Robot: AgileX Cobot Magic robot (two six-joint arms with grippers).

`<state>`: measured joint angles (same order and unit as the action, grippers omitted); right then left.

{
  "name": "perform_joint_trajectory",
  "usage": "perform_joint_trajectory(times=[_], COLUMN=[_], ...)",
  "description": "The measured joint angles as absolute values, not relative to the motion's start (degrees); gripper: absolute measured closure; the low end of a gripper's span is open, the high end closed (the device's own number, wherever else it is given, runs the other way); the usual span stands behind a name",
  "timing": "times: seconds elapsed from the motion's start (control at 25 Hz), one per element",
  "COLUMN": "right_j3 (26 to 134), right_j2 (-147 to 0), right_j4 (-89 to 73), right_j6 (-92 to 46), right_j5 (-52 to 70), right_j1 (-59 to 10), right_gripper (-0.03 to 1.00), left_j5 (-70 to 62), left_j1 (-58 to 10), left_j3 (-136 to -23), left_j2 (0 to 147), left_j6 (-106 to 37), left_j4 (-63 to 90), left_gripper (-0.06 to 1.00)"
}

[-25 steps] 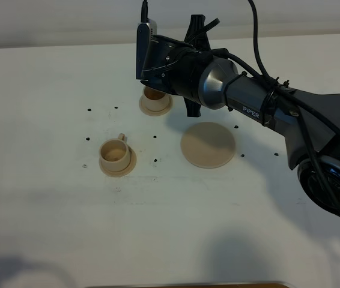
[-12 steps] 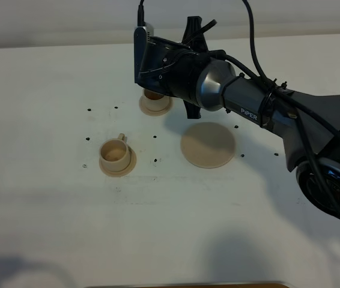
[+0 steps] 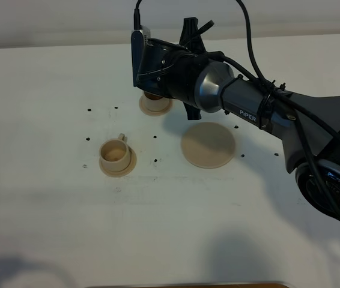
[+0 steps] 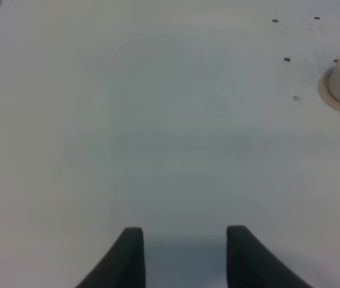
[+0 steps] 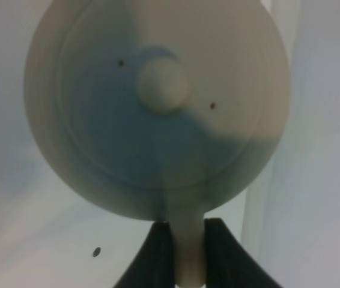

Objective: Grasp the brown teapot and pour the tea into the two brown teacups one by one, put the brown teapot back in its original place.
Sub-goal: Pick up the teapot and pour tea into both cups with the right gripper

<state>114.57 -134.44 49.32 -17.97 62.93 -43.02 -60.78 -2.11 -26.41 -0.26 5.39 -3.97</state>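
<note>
Right wrist view: we see right gripper (image 5: 187,228) clamped on handle of squat round light-tan ceramic teapot (image 5: 158,108); left gripper (image 4: 185,237) jaws apart, empty, over white table (image 4: 158,120).

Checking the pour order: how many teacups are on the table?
2. The near teacup sits on its saucer, front left; the far teacup stands behind it, partly hidden under the right arm.

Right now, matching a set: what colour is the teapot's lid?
Matte light tan lid; best in right wrist view.
</note>
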Motion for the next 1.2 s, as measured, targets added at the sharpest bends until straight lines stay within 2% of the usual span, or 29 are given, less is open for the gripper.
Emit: perform_joint_trajectory(times=[1.2], right_j3=[114.57], right_j2=[-134.44], right_j4=[51.38], right_j6=[-21.29], right_j5=[62.04], right_j1=[-43.02], right_gripper=[0.85], left_j5=[-60.78], left_j1=[-2.11], left_j3=[-26.41], left_j2=[-0.26], left_j6=[5.39], left_j4=[-3.97], left_gripper=[0.63])
